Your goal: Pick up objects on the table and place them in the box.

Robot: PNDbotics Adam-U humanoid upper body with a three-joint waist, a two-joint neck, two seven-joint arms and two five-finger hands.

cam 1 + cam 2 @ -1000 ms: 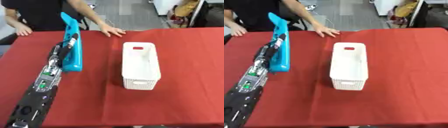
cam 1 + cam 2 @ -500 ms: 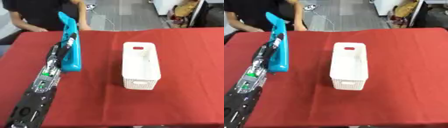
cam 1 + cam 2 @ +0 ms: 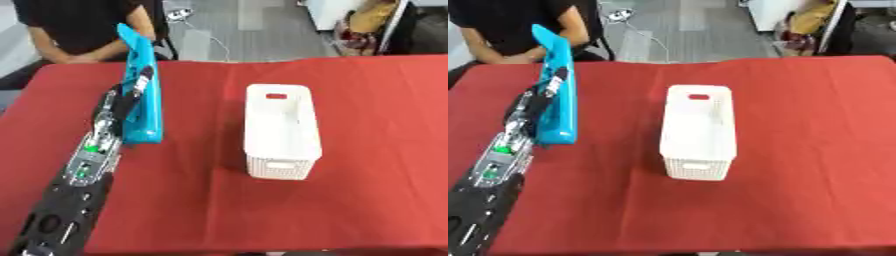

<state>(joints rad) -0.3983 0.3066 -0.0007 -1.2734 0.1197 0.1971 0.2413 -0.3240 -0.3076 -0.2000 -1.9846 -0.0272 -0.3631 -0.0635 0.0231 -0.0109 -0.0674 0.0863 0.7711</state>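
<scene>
A long flat blue object [image 3: 145, 122] stands tilted over the left part of the red table [image 3: 376, 130], its far end reaching past the table's back edge. My left hand [image 3: 123, 101] is shut on it about halfway along, dark fingers curled round its edge; the arm runs in from the lower left corner. The white slotted box [image 3: 278, 168] stands upright in the middle of the table, to the right of the blue object and apart from it. Its inside looks empty. My right hand shows in neither view.
A person in a black top sits behind the table's far left edge, hands together off the cloth. Beyond the table lie a grey floor, a cable and clutter at the back right. Red cloth stretches right of and in front of the box.
The person's hands, which lay on the table's far edge, have drawn back off it. My left hand and the blue object have barely moved.
</scene>
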